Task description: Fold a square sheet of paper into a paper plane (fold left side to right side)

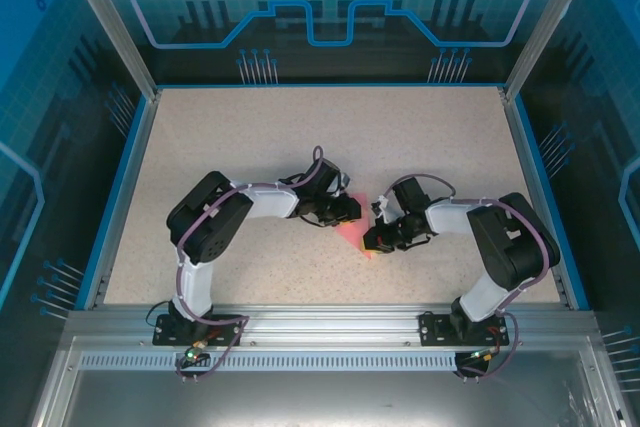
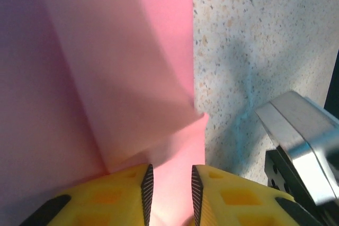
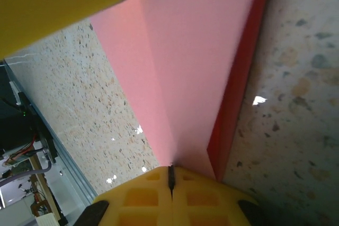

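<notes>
Pink-red and matte, the thin sheet of paper (image 1: 353,237), creased into an angular wedge, lies on the speckled beige tabletop (image 1: 250,147) near the middle, a little toward the near edge, between the two black arms' grippers. At its far left side, the left gripper (image 2: 169,197) has its yellow ribbed fingers (image 2: 119,197) a narrow slit apart, with pink paper showing in the gap but nothing visibly clamped. At the wedge's near right side, the right gripper (image 3: 170,181) has its yellow jaws pressed together, pinching the paper's edge at their seam.
</notes>
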### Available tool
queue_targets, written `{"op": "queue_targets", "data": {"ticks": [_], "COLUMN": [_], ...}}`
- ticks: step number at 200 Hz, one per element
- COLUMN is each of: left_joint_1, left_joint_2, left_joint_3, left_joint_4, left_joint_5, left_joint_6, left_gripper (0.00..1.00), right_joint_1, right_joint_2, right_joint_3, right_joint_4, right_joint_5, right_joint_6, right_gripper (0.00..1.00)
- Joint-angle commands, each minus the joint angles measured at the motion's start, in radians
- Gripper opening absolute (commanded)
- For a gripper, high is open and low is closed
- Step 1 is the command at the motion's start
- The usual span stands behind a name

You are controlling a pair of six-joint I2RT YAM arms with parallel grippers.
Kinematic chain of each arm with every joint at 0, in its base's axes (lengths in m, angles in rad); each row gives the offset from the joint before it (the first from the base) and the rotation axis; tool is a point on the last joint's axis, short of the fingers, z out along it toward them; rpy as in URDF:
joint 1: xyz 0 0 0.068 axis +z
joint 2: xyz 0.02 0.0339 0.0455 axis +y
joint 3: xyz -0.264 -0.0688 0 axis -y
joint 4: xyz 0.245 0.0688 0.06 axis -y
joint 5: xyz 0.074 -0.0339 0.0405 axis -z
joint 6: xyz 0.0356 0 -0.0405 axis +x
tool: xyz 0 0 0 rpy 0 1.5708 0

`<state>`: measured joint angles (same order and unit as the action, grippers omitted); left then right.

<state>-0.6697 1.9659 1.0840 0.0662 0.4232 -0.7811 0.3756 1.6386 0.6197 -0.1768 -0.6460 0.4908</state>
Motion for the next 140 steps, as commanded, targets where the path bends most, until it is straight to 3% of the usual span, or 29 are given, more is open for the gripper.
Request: {"op": "queue_targets", "data": {"ticks": [1,59,140], "left_joint_1": [-0.006,-0.054,-0.077], "left_joint_2": [-0.091,-0.105,-0.017], "left_joint_3": [-0.033,-0.117,-0.083], "left_joint_4": [0.037,0.179,0.158], "left_joint_5": [0.016,0.111,0.104], "left_joint_6": [0.052,0.012,0.011], "left_gripper": [0.30,0.25,0.23], "right_joint_1": [-0.039,-0.043,-0.040], "right_joint_2": [0.032,0.040,0.042], "right_joint_3": [-0.042,-0.037,-0.035], "right_joint_4": [-0.047,-0.038,-0.047], "right_joint_5": [0.111,0.094,0.097], "right_joint_6": [0.006,0.000,-0.003], "right_gripper": [0.00,0.00,0.00]}}
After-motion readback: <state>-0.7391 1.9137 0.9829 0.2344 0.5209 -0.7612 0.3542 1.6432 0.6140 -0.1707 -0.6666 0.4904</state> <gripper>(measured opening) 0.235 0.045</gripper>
